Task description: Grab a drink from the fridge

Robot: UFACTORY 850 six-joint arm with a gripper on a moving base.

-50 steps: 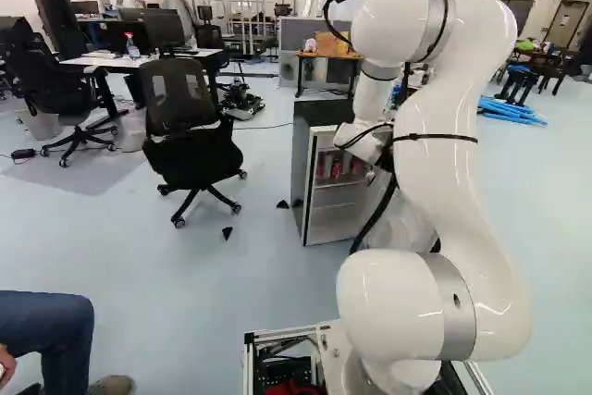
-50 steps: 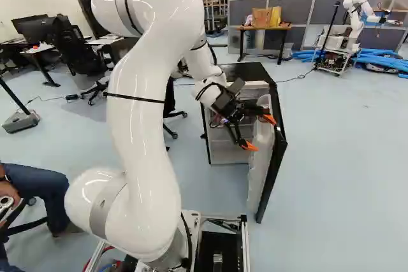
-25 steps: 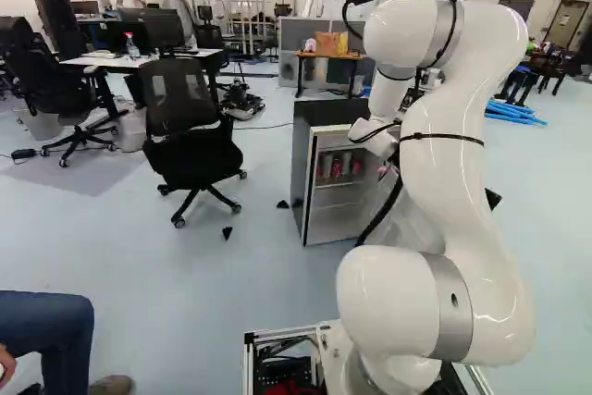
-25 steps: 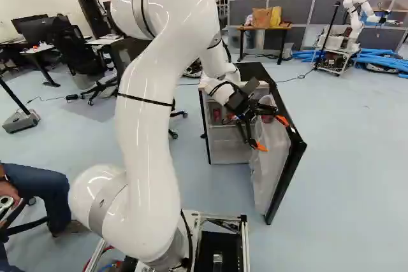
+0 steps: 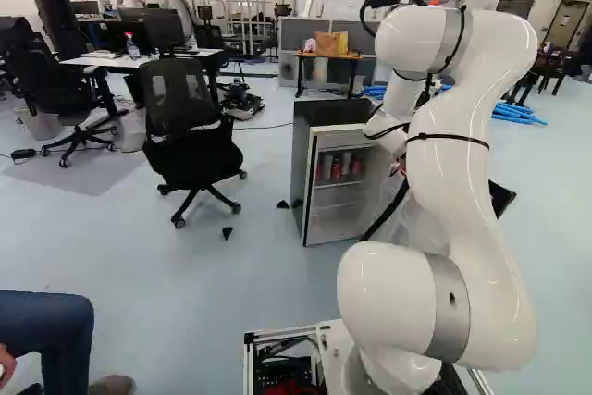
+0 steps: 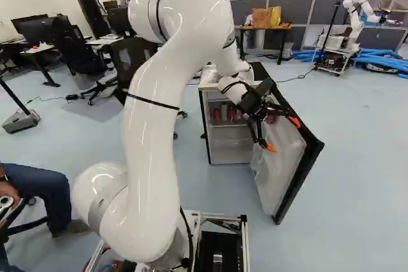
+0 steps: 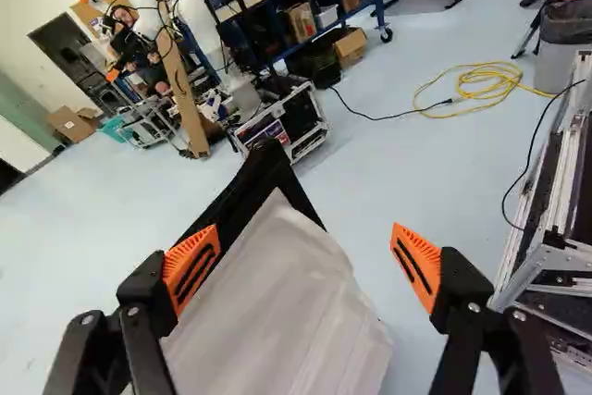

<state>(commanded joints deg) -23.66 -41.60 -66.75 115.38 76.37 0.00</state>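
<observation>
Pale blue floor (image 5: 259, 293). Red and gray drink cans (image 6: 227, 114) stand in row on shelf (image 5: 339, 182) inside small fridge (image 5: 333, 112). Fridge door (image 6: 280, 164) swung wide. Gripper (image 6: 283, 134) at door's inner side, fingers far apart. Black office chair (image 5: 190, 150) beside fridge. Farther back, brown bag (image 6: 261, 17) and yellow bag (image 6: 275, 16) on table (image 6: 282, 28).

Red and grey cans (image 5: 337, 170) stand upright inside the open black fridge (image 5: 331, 112).
</observation>
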